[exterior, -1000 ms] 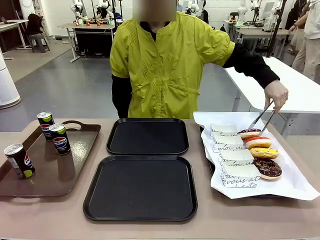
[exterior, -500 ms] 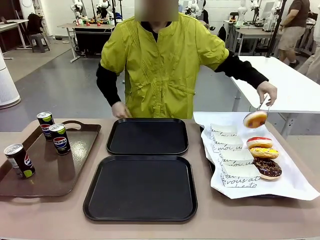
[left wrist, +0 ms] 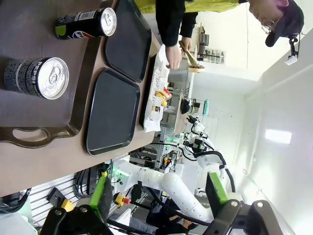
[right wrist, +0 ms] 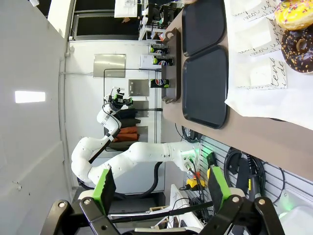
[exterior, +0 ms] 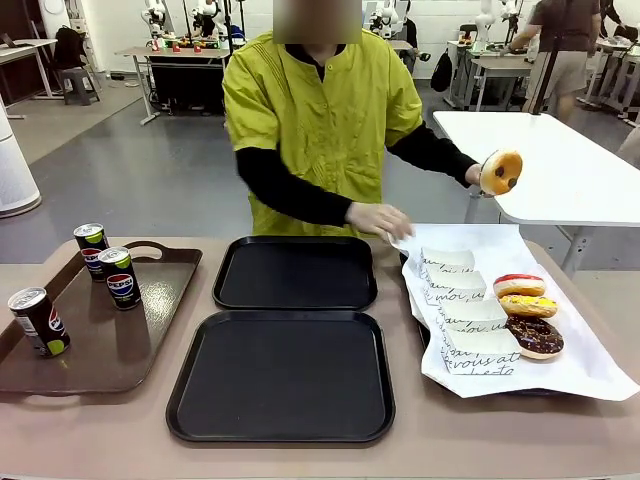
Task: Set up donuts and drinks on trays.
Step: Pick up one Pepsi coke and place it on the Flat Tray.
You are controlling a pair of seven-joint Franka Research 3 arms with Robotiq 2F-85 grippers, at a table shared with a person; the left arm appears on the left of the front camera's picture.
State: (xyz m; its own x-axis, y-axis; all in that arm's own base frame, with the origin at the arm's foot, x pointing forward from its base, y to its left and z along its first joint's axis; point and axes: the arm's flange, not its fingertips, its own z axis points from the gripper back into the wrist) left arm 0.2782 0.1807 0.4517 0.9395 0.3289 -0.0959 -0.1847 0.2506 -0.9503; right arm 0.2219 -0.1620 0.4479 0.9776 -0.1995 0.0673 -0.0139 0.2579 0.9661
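Both my pincers hang clear of the desk [exterior: 480, 440]. The left pincer [left wrist: 157, 196] stands wide apart with nothing in it, and the right pincer [right wrist: 160, 188] is the same, spread and empty.

I take the near black tray [exterior: 280, 380] as my marker. Just behind it lies the second black tray [exterior: 295, 275]; both are bare. To its left, on the brown tray [exterior: 120, 345], three Pepsi cans [exterior: 121, 277] stand upright. To its right, on white paper [exterior: 590, 370], three donuts [exterior: 528, 306] sit beside a row of white boxes [exterior: 470, 315]. Beyond those the person [exterior: 320, 130] lifts a fourth, dark-glazed donut [exterior: 500, 172] well above the desk, the other hand [exterior: 380, 218] resting at the paper's far corner.

I judge the cans stiff but thin-walled and slick — I'd clamp one squarely across mid-body with modest force. The donuts look soft, with glaze that smears — I'd sooner take them by a box's sides than pinch the ring.
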